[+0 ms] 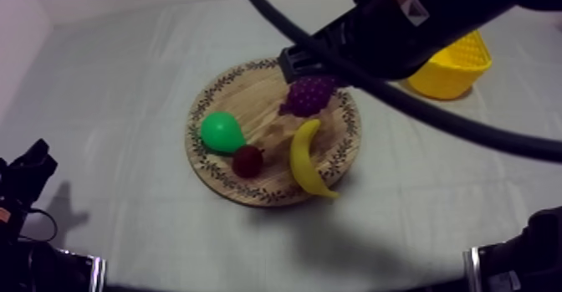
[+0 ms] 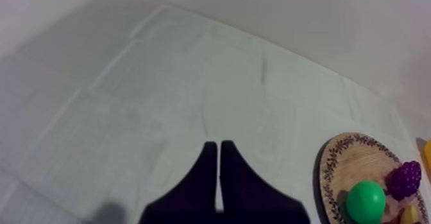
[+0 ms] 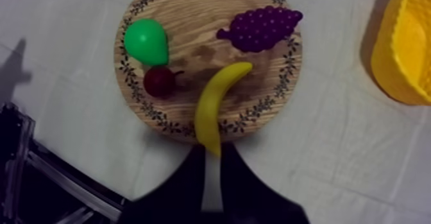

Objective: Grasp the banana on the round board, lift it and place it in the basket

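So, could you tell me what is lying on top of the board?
On the board: a pear, a small red fruit, grapes and a banana whose tip overhangs the rim. Only the wood beneath them is covered.

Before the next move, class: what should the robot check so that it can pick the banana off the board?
1. Curved yellow toy banana lies free on the round wooden board: ok.
2. Right tool lined up at the banana's near end: not ok, still high above the board.
3. Right tool open for a grasp: not ok, shut.
4. Yellow basket has room: cannot tell.
5. Left tool away from the board: ok.
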You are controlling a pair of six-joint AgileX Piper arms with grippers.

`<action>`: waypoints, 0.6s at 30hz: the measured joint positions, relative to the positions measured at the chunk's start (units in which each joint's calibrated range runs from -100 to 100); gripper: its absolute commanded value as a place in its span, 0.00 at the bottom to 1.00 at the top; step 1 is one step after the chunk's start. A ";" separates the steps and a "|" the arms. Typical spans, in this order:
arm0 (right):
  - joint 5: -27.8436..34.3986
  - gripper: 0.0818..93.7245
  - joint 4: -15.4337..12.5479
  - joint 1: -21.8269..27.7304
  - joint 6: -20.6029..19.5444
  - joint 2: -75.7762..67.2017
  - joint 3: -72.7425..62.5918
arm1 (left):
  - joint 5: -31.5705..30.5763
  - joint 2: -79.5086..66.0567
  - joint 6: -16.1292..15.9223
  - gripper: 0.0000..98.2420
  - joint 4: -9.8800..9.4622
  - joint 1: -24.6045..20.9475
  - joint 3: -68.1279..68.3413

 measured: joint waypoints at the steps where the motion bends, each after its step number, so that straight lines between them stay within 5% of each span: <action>1: 0.00 0.16 0.00 -0.11 -0.19 0.19 0.00 | 0.00 0.00 0.00 0.00 0.00 0.00 0.00; 18: 0.56 0.62 -4.73 0.67 -0.87 0.72 5.03 | 0.00 0.00 0.00 0.00 0.00 0.00 0.00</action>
